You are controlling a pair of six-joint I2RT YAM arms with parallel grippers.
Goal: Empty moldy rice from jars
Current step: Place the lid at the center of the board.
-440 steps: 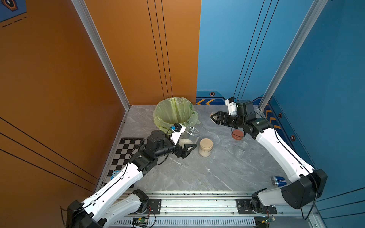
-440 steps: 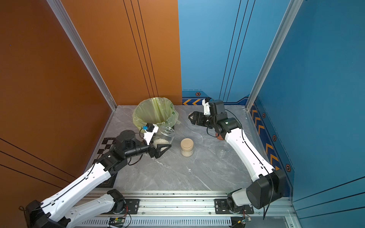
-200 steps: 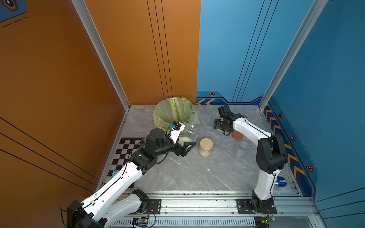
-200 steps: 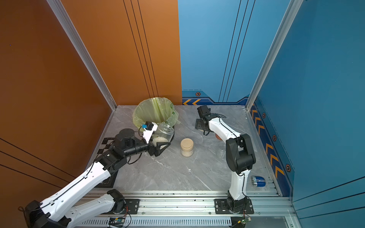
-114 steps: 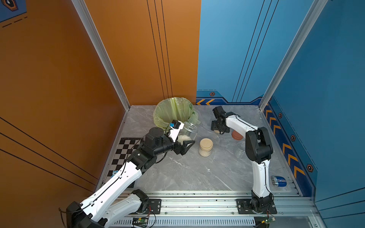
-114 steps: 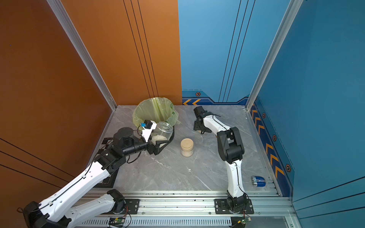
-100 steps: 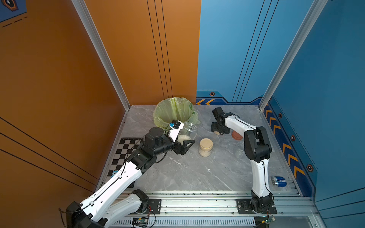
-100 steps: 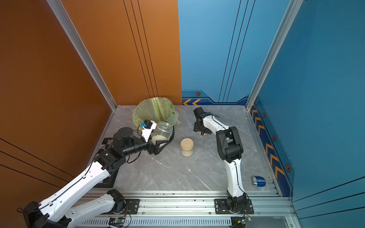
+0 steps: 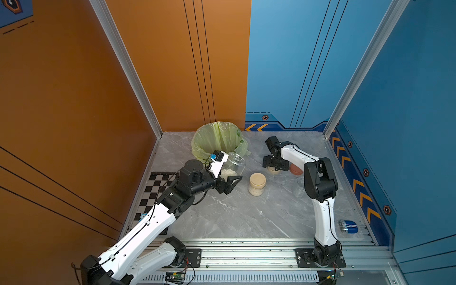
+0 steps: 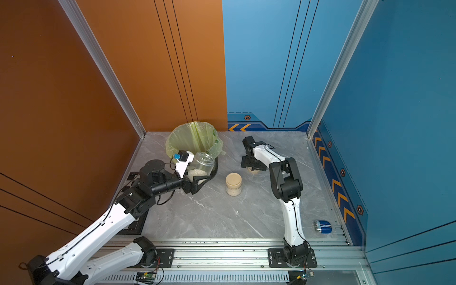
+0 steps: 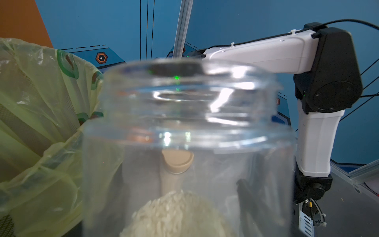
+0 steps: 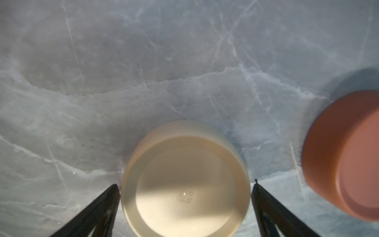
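A: So, what is changed?
B: By the bin (image 9: pixel 197 145) at the worktop's (image 9: pixel 234 217) far edge, the open jar (image 10: pixel 202 162) is clamped by the left gripper (image 10: pixel 206 176); the beige lid (image 12: pixel 184 174) is just released, right gripper (image 12: pixel 185 185) spread. Moldy rice (image 11: pixel 176 213) is unpoured.

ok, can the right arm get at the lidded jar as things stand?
Probably yes. The right gripper is open close by the lidded jar, bare table between them; it only has to lift off the beige lid it straddles. Left gripper holds the open jar aside.
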